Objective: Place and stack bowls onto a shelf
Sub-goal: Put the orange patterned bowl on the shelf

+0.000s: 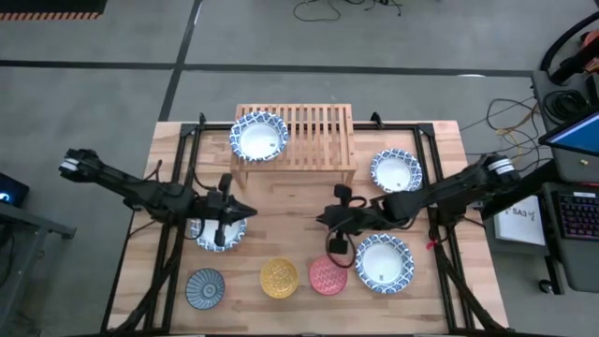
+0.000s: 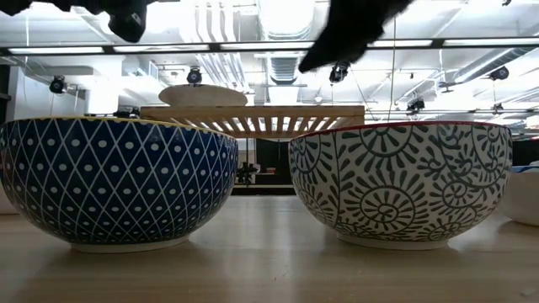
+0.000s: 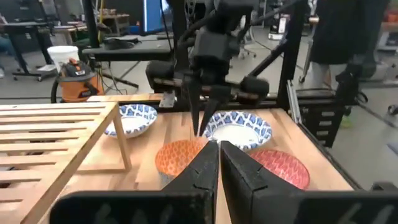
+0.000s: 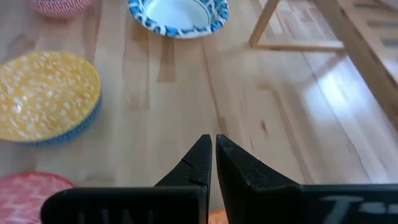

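The light-wood shelf stands at the table's back with one white blue-rimmed bowl on its left end. My left gripper hangs shut and empty over the inner edge of another white bowl; in the left wrist view its fingertips meet. Facing it, my right gripper is shut too, pointing down over the orange bowl. Along the front lie the grey-blue bowl, yellow bowl and red bowl. Two more white bowls sit on the right.
Black frame rails run along both sides of the table. In the low view the yellow bowl's blue outside and the red bowl's grey outside fill the foreground, with the shelf behind. Bare wood lies between the two grippers.
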Controlling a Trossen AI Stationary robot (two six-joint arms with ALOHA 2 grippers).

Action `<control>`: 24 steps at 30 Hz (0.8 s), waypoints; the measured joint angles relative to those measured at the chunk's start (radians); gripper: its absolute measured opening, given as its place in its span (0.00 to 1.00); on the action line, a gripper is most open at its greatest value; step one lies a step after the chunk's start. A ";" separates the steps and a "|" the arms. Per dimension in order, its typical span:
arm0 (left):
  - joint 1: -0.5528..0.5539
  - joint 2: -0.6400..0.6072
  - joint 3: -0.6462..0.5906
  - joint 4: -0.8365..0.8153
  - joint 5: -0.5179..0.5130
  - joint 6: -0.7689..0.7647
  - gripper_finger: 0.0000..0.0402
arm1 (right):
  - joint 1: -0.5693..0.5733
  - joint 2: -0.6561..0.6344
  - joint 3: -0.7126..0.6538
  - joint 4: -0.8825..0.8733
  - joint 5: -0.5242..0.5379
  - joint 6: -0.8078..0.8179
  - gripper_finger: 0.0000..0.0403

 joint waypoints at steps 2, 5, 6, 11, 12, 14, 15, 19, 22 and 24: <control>0.000 0.018 0.000 0.032 -0.011 -0.005 0.00 | 0.000 -0.023 -0.058 0.043 0.000 0.004 0.03; 0.000 0.038 0.000 0.055 -0.016 -0.006 0.00 | 0.000 -0.043 -0.127 0.096 0.003 0.015 0.03; 0.000 0.041 0.000 0.064 -0.016 -0.007 0.00 | 0.000 -0.047 -0.144 0.109 0.003 0.023 0.03; -0.001 0.048 0.024 0.066 -0.034 0.001 0.00 | -0.002 -0.040 -0.175 0.110 0.096 0.129 0.03; -0.001 0.049 0.030 0.066 -0.050 0.009 0.00 | -0.002 -0.033 -0.176 0.106 0.142 0.156 0.04; 0.000 0.050 0.039 0.066 -0.081 0.025 0.00 | -0.006 -0.023 -0.169 0.059 0.201 0.170 0.07; 0.000 0.051 0.044 0.061 -0.090 0.030 0.00 | -0.009 -0.018 -0.166 0.029 0.218 0.188 0.08; 0.000 0.052 0.051 0.053 -0.096 0.039 0.00 | -0.016 -0.010 -0.149 -0.010 0.219 0.189 0.14; 0.000 0.051 0.053 0.053 -0.096 0.051 0.00 | -0.016 -0.010 -0.149 -0.009 0.201 0.031 0.16; 0.000 0.052 0.053 0.053 -0.096 0.052 0.00 | -0.015 -0.010 -0.149 -0.004 0.195 0.004 0.16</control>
